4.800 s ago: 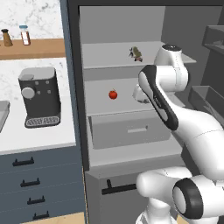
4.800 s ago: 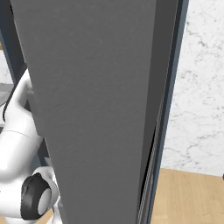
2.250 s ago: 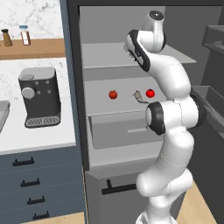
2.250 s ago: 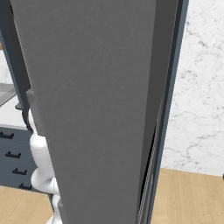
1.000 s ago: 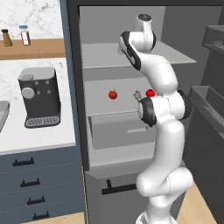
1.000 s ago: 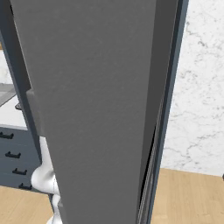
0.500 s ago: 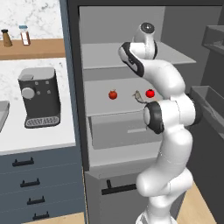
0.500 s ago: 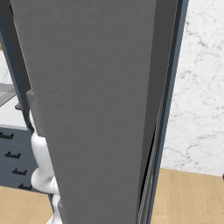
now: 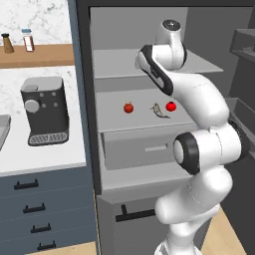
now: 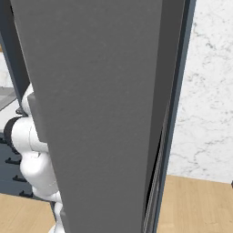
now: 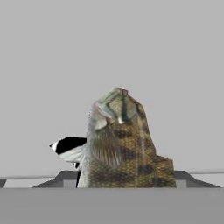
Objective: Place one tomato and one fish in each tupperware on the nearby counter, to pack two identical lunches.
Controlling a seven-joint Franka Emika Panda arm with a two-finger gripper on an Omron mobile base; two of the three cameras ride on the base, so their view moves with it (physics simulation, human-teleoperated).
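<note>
Currently: fridge [image 9: 144, 149] open, arm reaching to its upper shelf | surface [image 9: 45, 154] at left carries coffee machine [image 9: 44, 110] | middle shelf: two tomatoes [image 9: 128, 107], fish [image 9: 159, 111] between them, long axis diagonal | end effector [image 11: 120, 186]: grasping second fish [image 11: 120, 144], long axis running away from the camera.

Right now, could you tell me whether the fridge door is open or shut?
Open. In the left base view the fridge interior shows: two tomatoes and a fish lie on its middle shelf.
</note>
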